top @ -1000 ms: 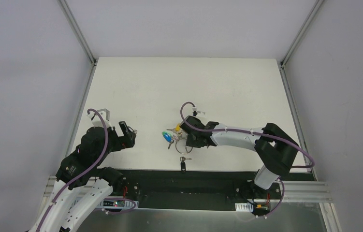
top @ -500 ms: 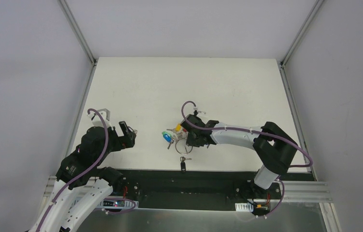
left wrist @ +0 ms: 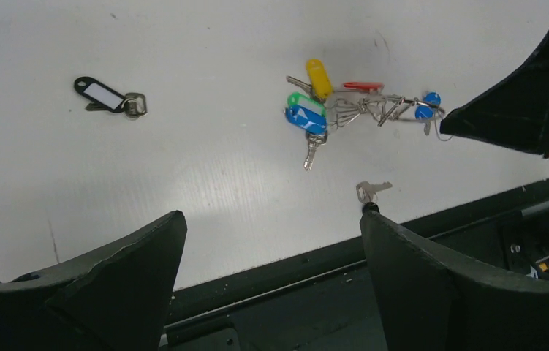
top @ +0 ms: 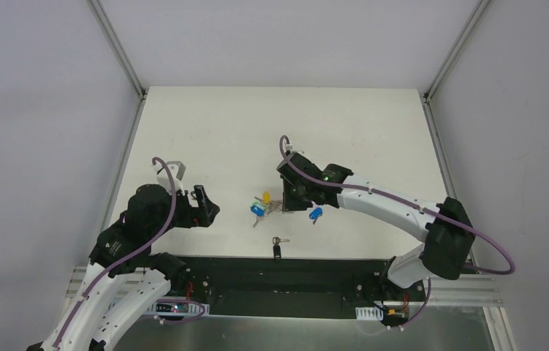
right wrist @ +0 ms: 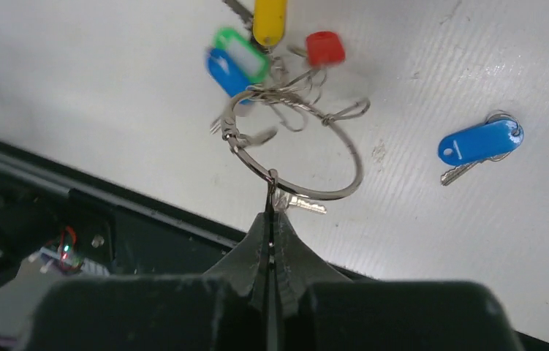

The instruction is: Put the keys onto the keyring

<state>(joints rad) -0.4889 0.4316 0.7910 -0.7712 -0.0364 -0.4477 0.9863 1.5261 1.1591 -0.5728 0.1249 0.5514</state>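
the right end effector (right wrist: 271, 201) now clamps the keyring (right wrist: 251, 162), seemingly raised for threading; the left end effector (left wrist: 271, 227) hangs apart; the blue key (right wrist: 479, 142) lies loose.

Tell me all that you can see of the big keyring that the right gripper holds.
The keyring is a large thin ring of silvery metal wire. The right gripper, jaws shut, pinches its near edge. Smaller rings carrying yellow, red, green and blue tags hang tangled at its far side. It lies over the white table.
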